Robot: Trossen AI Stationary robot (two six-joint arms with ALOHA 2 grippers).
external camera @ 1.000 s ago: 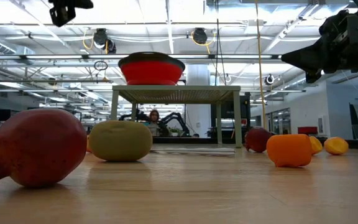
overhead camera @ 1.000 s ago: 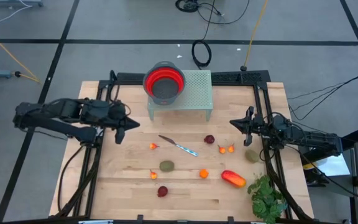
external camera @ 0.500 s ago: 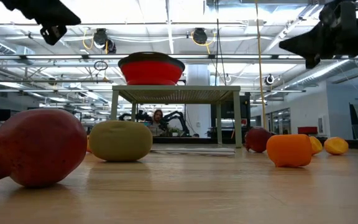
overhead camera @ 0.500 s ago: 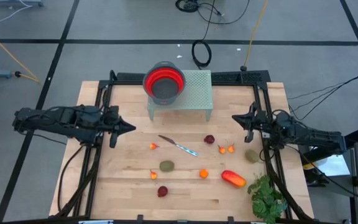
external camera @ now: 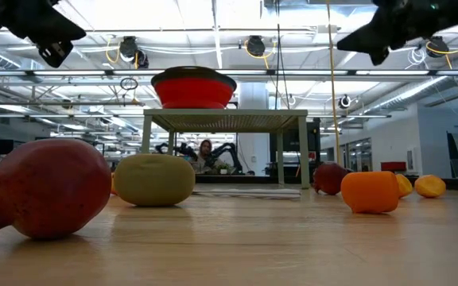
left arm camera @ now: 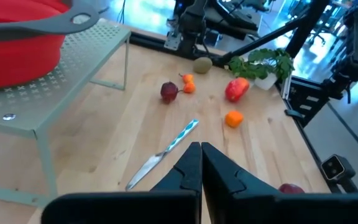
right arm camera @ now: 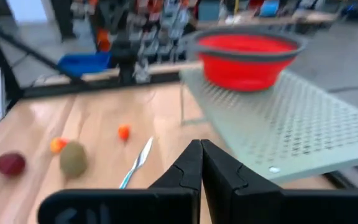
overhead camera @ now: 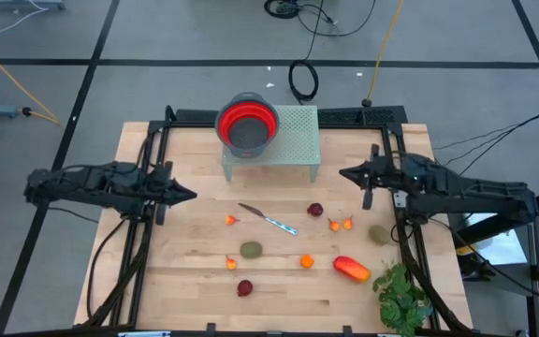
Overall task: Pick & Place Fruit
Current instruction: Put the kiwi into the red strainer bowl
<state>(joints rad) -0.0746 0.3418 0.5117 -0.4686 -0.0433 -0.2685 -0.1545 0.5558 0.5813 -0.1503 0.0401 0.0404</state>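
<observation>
The fruit lies loose on the wooden table (overhead camera: 185, 281): dark red round pieces (overhead camera: 315, 210) (overhead camera: 244, 288), olive ovals (overhead camera: 251, 250) (overhead camera: 379, 234), small orange pieces (overhead camera: 307, 261) (overhead camera: 333, 225) and a longer red-orange piece (overhead camera: 351, 270). My left gripper (overhead camera: 193, 195) hangs shut above the table's left side, pointing across it, with nothing in it (left arm camera: 201, 147). My right gripper (overhead camera: 342, 173) is shut and bare too (right arm camera: 201, 144), high over the right side. Both are well above the fruit in the low view.
A red bowl (overhead camera: 247, 124) sits on a pale green perforated stand (overhead camera: 293, 140) at the far middle. A thin silver knife (overhead camera: 268, 219) lies mid-table. A green leafy plant (overhead camera: 402, 298) stands at the near right corner. Black frame rails (overhead camera: 148, 215) run along both sides.
My left gripper has sunk and drawn back toward the table's left edge, staying shut. My right gripper has risen and gone a little toward the far edge, also shut. The fruit has not moved.
</observation>
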